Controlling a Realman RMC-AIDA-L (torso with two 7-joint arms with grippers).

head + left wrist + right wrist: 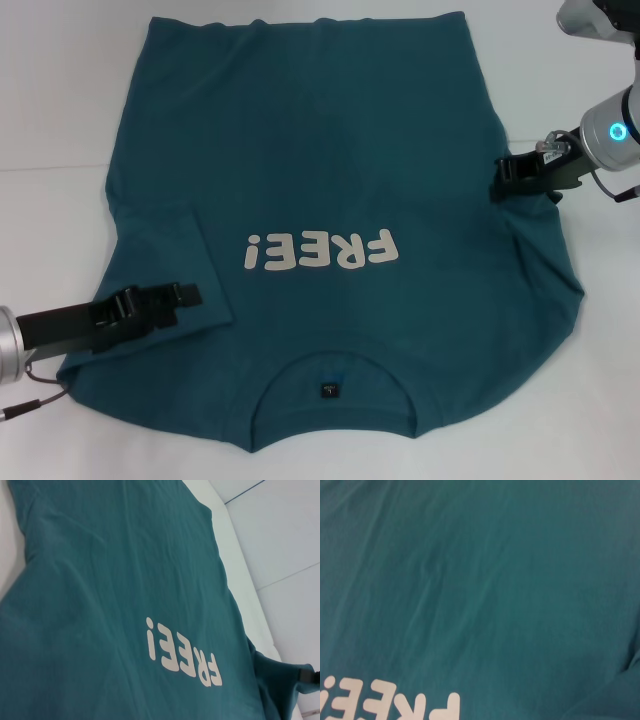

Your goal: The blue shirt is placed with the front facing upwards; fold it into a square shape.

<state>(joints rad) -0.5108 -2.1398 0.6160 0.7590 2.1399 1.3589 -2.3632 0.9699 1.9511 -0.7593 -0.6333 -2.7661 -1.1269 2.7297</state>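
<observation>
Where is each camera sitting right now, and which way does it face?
Head view: high on the robot, looking down at the blue shirt on the white table; left hand and right hand both show.
Left wrist view: low over the shirt, looking across the FREE! lettering toward the right hand.
Right wrist view: close above the shirt; none of the robot shows.
All three share the lettering.

The white table (60, 110) carries one thing — the blue shirt (320, 150), spread front-up.
</observation>
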